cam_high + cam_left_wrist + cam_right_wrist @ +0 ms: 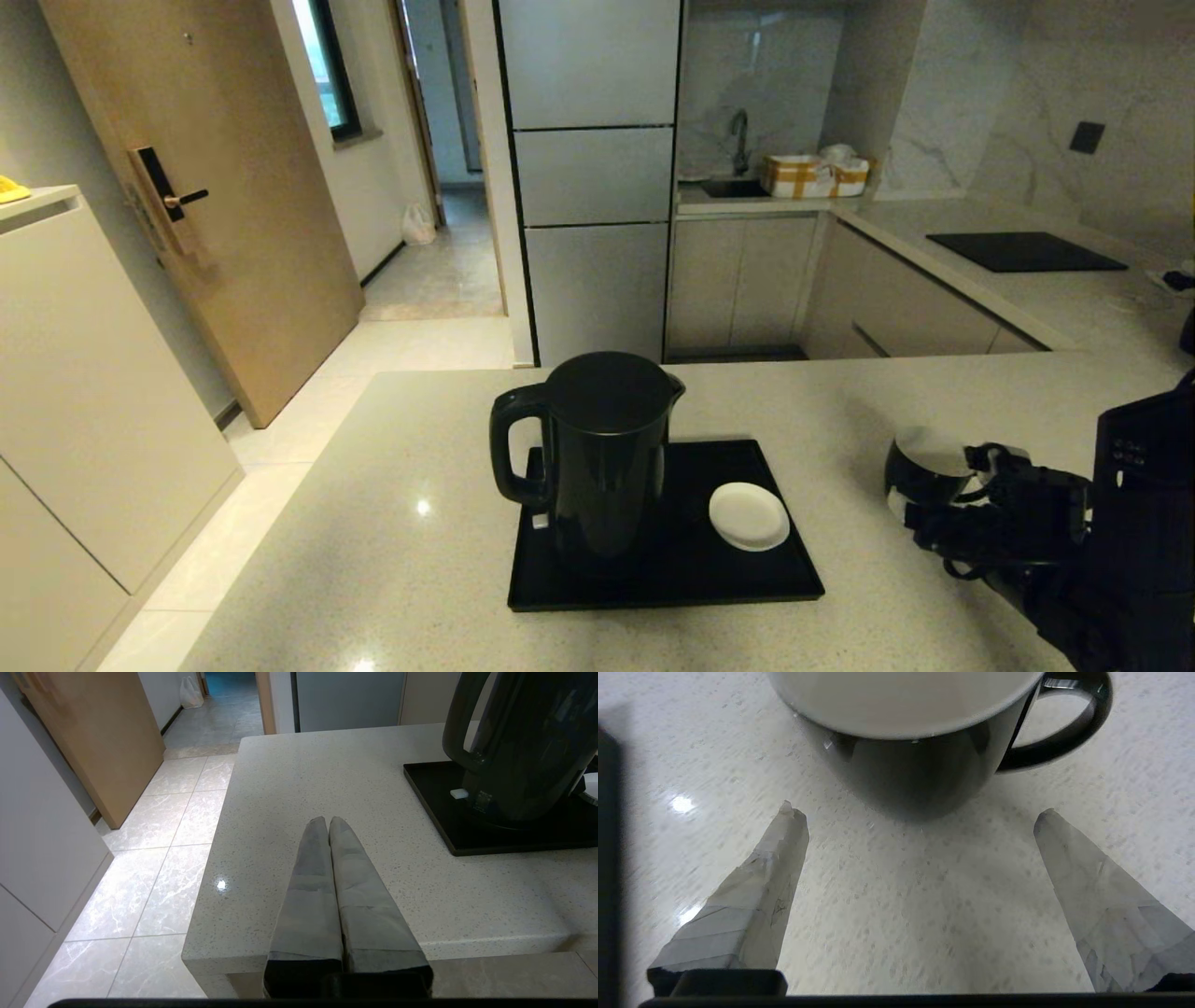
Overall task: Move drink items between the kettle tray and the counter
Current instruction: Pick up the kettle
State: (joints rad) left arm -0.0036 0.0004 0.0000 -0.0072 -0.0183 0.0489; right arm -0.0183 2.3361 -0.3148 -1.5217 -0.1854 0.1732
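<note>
Mug [920, 742] glossy black, apparently upright on speckled counter [887, 896]; right gripper [920, 816] spread.

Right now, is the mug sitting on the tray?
No: the mug stands on the counter to the right of the tray, just ahead of the open right gripper.

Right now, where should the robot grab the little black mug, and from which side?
Probably across the mug's round body, coming straight in from the robot's side. It stands upright on the counter, right of the tray. The right gripper is open, fingers either side, apart from it. The handle sticks sideways, clear of them.
</note>
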